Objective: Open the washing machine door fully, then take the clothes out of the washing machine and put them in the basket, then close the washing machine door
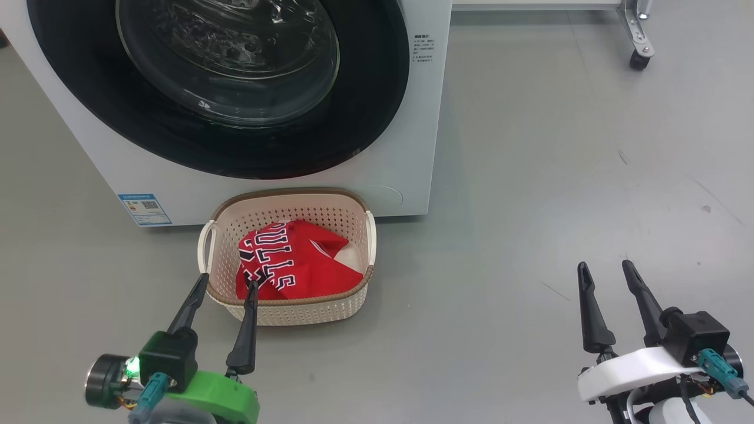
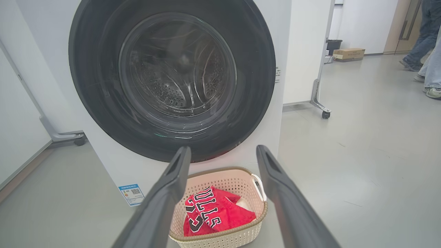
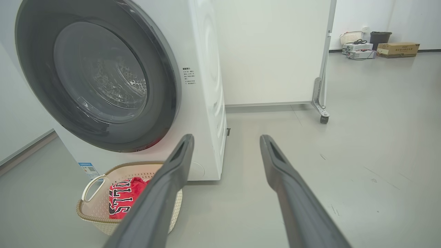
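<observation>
The white washing machine (image 1: 406, 176) stands ahead with its round black-rimmed door (image 1: 224, 88) shut flat against the front; the steel drum shows through the window (image 2: 177, 69). On the floor just before it sits the cream basket (image 1: 294, 309), holding the red clothes (image 1: 294, 262) with black-white lettering and a bit of white fabric. My left gripper (image 1: 228, 282) is open, its tips over the basket's near left rim, nothing between them. Over bare floor to the right, my right gripper (image 1: 605, 268) hangs open and empty. The basket (image 3: 100, 220) and door (image 3: 100, 79) also appear in the right wrist view.
A white panel on a castor frame (image 2: 322, 112) stands right of the machine. Cardboard boxes (image 3: 398, 49) and a dark bin (image 3: 380, 36) sit by the far wall. A person's legs (image 2: 427, 44) are at the far right. Open grey floor spreads to the right.
</observation>
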### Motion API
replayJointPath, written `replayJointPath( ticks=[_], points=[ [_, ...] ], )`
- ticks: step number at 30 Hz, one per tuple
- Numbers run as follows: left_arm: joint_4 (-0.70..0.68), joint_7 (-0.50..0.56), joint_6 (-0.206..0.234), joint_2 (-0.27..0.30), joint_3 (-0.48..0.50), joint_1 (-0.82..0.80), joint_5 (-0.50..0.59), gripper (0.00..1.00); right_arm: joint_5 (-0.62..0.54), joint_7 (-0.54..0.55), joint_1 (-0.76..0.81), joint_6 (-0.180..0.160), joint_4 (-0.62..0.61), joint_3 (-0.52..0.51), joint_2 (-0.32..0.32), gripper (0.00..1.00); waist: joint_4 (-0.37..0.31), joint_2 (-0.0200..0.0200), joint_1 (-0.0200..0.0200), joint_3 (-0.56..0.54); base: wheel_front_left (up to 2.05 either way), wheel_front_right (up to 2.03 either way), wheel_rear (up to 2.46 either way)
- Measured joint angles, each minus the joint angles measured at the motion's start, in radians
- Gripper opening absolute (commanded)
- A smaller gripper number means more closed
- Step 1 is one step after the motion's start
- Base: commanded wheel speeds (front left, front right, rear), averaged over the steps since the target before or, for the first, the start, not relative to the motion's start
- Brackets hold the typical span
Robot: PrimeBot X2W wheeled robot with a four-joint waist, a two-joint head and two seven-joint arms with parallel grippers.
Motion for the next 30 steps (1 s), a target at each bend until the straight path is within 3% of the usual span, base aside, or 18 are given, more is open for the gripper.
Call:
replayJointPath(
  ticks=[2,3,15,30],
  points=[
    [-0.003,0.000,0.000,0.000,0.000,0.000,0.000,1.00,0.000,0.000,0.003,0.000,-0.006,0.000,0.000,1.00,0.000,0.0000,0.0000,0.002,0.00,0.00,0.00],
    [-0.005,0.000,0.000,0.000,0.000,0.000,0.000,0.00,0.000,0.000,0.003,0.000,-0.009,0.000,0.000,0.00,0.000,0.0000,0.0000,0.002,0.00,0.00,0.00],
    [0.048,0.000,-0.009,-0.021,-0.017,0.038,-0.041,0.00,0.046,0.001,0.035,0.005,0.046,0.007,0.028,0.00,-0.002,0.0000,0.0000,0.000,0.00,0.00,0.00],
    [0.040,0.026,-0.036,-0.037,0.035,0.047,-0.276,0.00,0.255,0.053,0.033,0.029,0.046,-0.037,0.042,0.00,-0.006,0.0000,0.0000,-0.007,0.00,0.00,0.00]
  ],
)
